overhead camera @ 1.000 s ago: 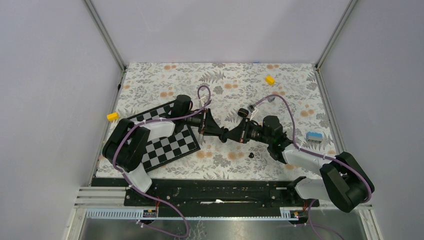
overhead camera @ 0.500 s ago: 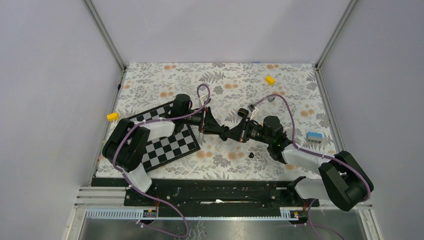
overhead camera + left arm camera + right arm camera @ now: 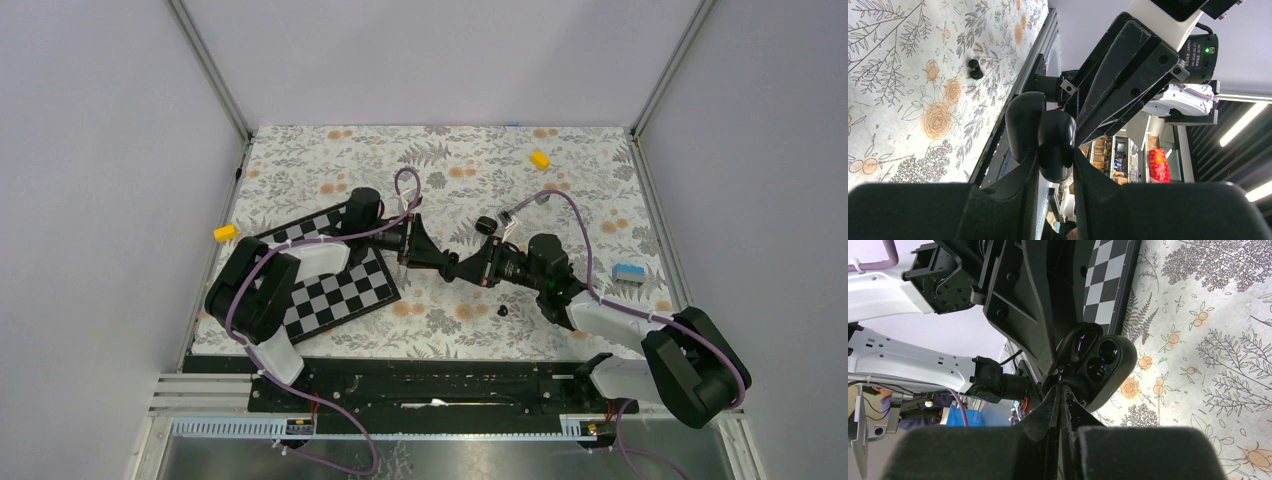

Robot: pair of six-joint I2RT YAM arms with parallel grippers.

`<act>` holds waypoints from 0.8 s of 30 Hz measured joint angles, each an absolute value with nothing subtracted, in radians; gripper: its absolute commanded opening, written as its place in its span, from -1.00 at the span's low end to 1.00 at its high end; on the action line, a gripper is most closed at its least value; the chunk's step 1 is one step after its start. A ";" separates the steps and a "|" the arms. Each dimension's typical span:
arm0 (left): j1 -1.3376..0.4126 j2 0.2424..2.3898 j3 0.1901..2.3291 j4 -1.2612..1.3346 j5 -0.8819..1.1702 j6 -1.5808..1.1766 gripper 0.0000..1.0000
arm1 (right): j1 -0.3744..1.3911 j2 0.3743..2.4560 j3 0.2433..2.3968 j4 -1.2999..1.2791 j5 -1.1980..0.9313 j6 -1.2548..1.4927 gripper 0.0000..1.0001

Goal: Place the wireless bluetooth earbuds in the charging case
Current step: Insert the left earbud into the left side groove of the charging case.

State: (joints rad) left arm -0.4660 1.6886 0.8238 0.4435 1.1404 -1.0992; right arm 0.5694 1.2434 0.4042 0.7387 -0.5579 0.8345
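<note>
Floral desk (image 3: 450,160), chessboard (image 3: 340,290) left, yellow block (image 3: 540,159) far right. Left fingers (image 3: 1020,180) clamp open charging case (image 3: 1055,142) mid-air centre. Right fingers (image 3: 1048,407) pressed together beside its wells. One earbud (image 3: 503,311) lies near on desk.

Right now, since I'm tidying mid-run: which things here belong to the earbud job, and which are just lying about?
Belong to the job: charging case, open, clamped in the left gripper; right gripper, closed at the case's open face; one earbud, lying loose.
Just lying about: chessboard; far yellow block; left yellow block; blue-and-white item.
</note>
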 measured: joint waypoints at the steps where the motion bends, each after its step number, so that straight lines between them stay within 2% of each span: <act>1: -0.466 1.689 0.824 0.443 1.140 -1.100 -1.00 | 0.569 1.243 0.404 0.738 -0.558 0.834 -1.00; 3: -0.466 1.689 0.824 0.443 1.141 -1.101 -1.00 | 0.569 1.243 0.404 0.738 -0.558 0.834 -1.00; 4: -0.465 1.689 0.824 0.443 1.141 -1.101 -1.00 | 0.569 1.243 0.404 0.738 -0.557 0.834 -0.84; 6: -0.465 1.689 0.824 0.444 1.141 -1.101 -1.00 | 0.569 1.243 0.404 0.736 -0.557 0.834 -0.28; 8: -0.465 1.690 0.824 0.443 1.137 -1.099 -1.00 | 0.569 1.240 0.406 0.731 -0.559 0.834 -0.06; 16: -0.459 1.694 0.824 0.465 1.132 -1.105 -1.00 | 0.572 1.209 0.419 0.670 -0.555 0.823 -0.09; 24: -0.459 1.694 0.825 0.498 1.154 -1.124 -1.00 | 0.572 1.082 0.466 0.401 -0.476 0.728 -0.05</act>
